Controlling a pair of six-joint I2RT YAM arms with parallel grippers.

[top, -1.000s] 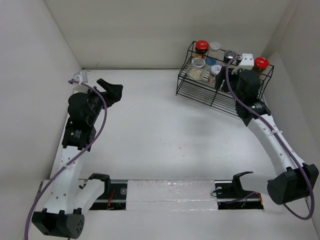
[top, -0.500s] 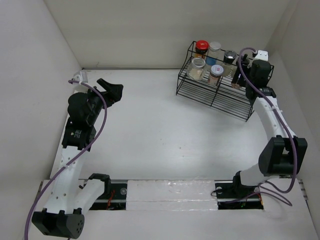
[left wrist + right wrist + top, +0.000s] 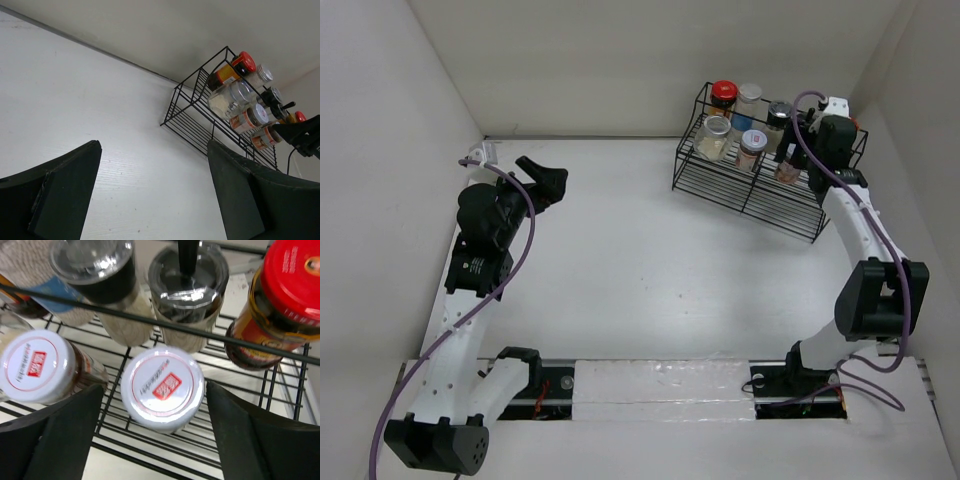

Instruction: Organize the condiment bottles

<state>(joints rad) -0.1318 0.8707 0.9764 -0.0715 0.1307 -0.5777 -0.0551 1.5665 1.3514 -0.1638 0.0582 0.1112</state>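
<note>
Several condiment jars stand in the black wire rack [image 3: 745, 190] at the back right. My right gripper [image 3: 800, 152] hangs over the rack, open. In the right wrist view its jaws [image 3: 154, 388] straddle a white-lidded jar [image 3: 162, 387] in the front row of the upper tier, with gaps on both sides. A second white-lidded jar [image 3: 35, 365] stands to its left. Behind them are a red-lidded dark-sauce jar [image 3: 287, 295], two dark-capped jars [image 3: 185, 285] and a blue-labelled one [image 3: 47, 292]. My left gripper [image 3: 545, 180] is open and empty over the table at the left [image 3: 152, 145].
The rack [image 3: 200, 125] with its jars shows far off in the left wrist view. White walls close in the table at the back and both sides. The rack's top wire [image 3: 165, 322] crosses just above the front-row jars.
My right arm has shifted a little further right over the rack. The white-lidded jar in the upper tier's front row now shows below the gripper. The left arm is still.
</note>
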